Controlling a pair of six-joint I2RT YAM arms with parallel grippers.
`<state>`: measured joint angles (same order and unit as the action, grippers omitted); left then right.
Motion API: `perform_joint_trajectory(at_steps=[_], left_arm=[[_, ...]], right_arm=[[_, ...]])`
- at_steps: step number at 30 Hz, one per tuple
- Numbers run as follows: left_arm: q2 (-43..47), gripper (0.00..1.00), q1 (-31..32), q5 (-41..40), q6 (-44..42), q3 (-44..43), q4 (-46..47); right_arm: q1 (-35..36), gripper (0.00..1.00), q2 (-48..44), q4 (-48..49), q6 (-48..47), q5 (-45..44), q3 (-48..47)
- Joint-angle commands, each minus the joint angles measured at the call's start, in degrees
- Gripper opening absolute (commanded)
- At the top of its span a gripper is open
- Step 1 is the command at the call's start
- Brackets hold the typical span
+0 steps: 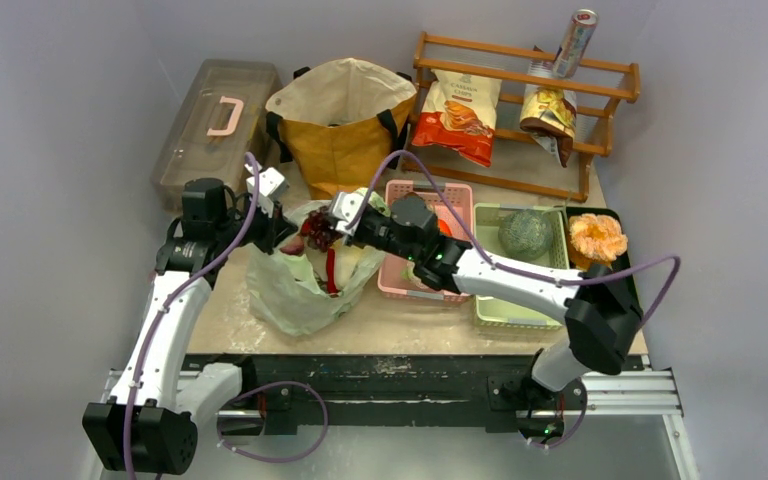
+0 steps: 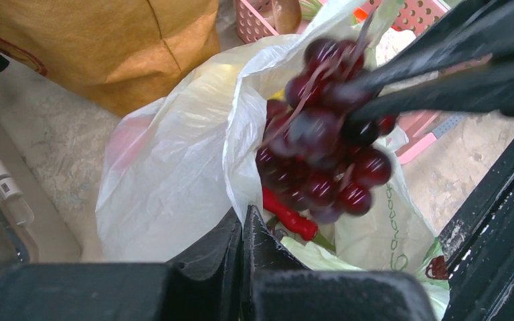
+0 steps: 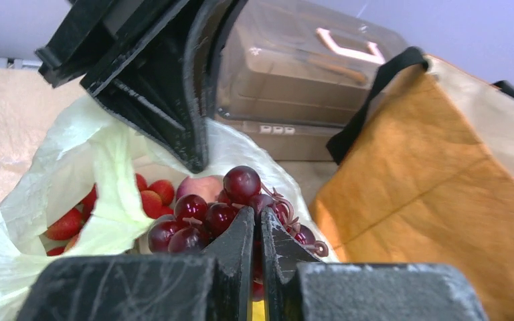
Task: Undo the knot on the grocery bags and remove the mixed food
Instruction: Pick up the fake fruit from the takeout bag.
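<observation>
- Two grippers clenched at the mouth of the bag [image 1: 295,290].
- Pinched in left gripper [image 2: 242,217]: thin film of the bag rim.
- Clamped in right gripper [image 3: 258,217]: stem of grapes [image 2: 321,140], bunch hanging at the opening.
- Bag at desk [image 1: 230,320] middle-left, in front of tote [image 1: 345,150], beside pink basket [image 1: 440,187]; mouth open.
- Inside: chilli [image 2: 288,215], red fruits [image 3: 154,194].

Table [image 1: 400,325], pale mottled top: seven items resting directly on it.
Clocked from table centre: grey-brown lidded box [image 1: 210,125] at 10, mustard tote [image 1: 345,125] upright at 11, just beside the box; wooden rack [image 1: 490,48] at 1; pink basket [image 1: 440,187] about centre; green basket [image 1: 505,315] at 3, touching the pink one; black tray [image 1: 610,212] beyond it at 3; pale-green plastic bag [image 1: 295,295] slumped open at 8.
</observation>
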<state>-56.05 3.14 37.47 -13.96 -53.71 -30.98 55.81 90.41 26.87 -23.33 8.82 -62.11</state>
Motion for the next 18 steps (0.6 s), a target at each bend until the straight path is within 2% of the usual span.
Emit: perform_joint_trajectory(at_steps=[1,9,18], left_arm=[[0.0,0.0,0.2,-0.4,1.1,-0.9,2.0],[-0.2,0.0,0.2,-0.3,0.9,-0.8,1.9],[-1.3,0.0,0.2,0.0,0.4,-1.9,1.3]], right_arm=[[-2.3,0.0,-6.8,-3.7,1.0,0.9,-2.2],[-5.7,0.0,-17.1,-12.4,1.6,-1.5,-5.1],[-9.9,0.0,-24.6,-20.6,-5.0,-13.4,-11.5]])
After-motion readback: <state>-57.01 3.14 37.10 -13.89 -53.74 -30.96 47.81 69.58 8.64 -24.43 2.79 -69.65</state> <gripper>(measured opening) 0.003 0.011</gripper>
